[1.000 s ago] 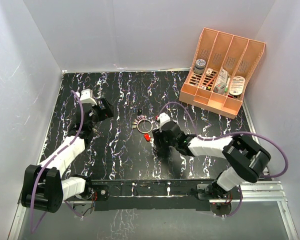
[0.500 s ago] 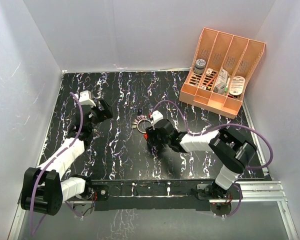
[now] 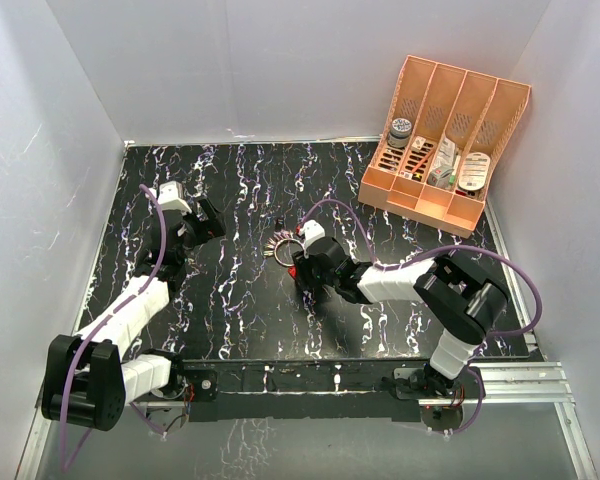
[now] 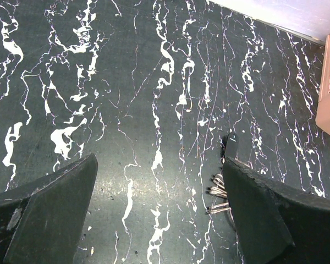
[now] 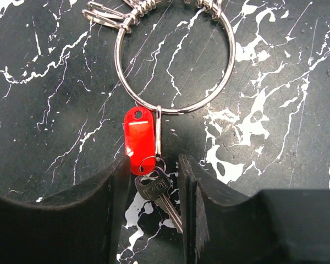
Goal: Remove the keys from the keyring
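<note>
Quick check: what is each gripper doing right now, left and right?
Left gripper: open, holding nothing.
Right gripper: jaws narrowed around a key and the red tag; whether it grips them cannot be told.

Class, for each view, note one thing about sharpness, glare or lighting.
Right wrist: keyring sharp, glare on the red tag, right fingers dark. Left wrist: tabletop sharp, left fingers soft-edged. Top external: even light, keys tiny.
</note>
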